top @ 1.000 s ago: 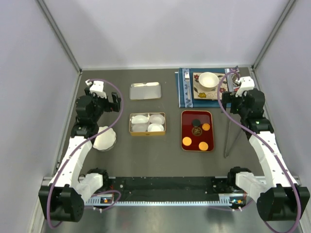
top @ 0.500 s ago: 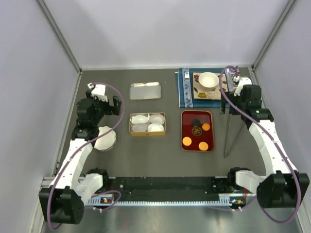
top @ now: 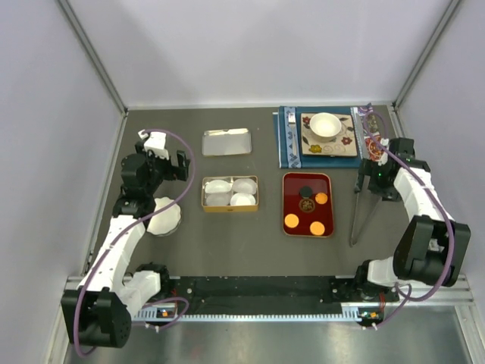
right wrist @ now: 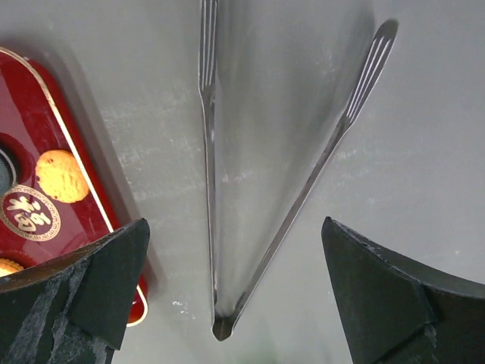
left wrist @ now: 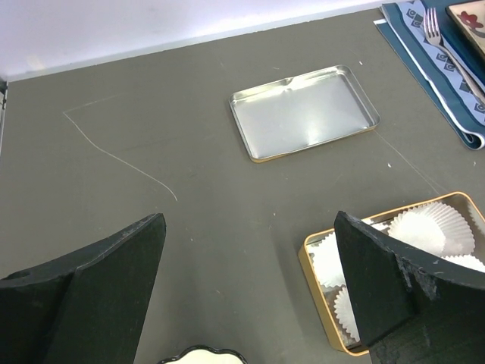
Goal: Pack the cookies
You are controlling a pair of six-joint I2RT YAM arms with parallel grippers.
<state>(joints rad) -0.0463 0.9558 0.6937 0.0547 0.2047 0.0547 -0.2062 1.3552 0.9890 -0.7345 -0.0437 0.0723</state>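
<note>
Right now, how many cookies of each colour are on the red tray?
Orange cookies: 3
Black-brown cookies: 1
Total on the red tray: 4

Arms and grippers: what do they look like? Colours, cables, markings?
Both the left arm and right arm have white links with black joint housings. A purple cable loops along each. The left gripper and right gripper have matte black wedge-shaped fingers with scuffed edges. No markings legible.
</note>
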